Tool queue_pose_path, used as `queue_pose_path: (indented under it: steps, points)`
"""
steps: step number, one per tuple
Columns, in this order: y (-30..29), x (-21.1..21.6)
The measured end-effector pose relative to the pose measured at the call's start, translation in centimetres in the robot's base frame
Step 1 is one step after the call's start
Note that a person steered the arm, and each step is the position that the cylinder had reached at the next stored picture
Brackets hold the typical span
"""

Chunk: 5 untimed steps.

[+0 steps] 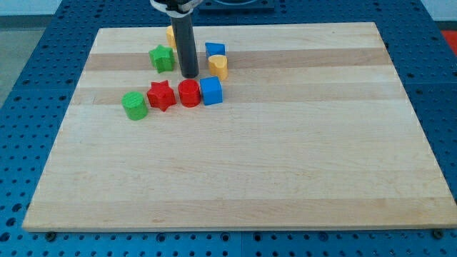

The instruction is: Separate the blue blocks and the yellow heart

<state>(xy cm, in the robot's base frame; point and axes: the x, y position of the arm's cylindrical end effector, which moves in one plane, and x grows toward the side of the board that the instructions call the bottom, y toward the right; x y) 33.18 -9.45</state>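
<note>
My tip [189,74] rests on the board near the view's top, between the green star [162,58] on its left and the yellow heart [218,66] on its right. A small blue block [215,50] sits just above the yellow heart, touching or nearly touching it. A blue cube [211,91] lies below the heart, touching or nearly touching it, and touches a red cylinder [189,93] directly below my tip. The tip stands a short way left of the heart and touches no block.
A red star [162,95] and a green cylinder [134,105] continue the row to the left of the red cylinder. A yellow block [171,33] is partly hidden behind the rod. The wooden board [235,171] lies on a blue perforated table.
</note>
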Motion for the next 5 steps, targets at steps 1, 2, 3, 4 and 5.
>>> queue_pose_path:
  steps: [1, 2, 3, 4, 5]
  points:
    - [0.0, -0.8]
    - [0.1, -2.3]
    - [0.6, -2.3]
    - [2.1, -1.6]
    - [3.4, -1.2]
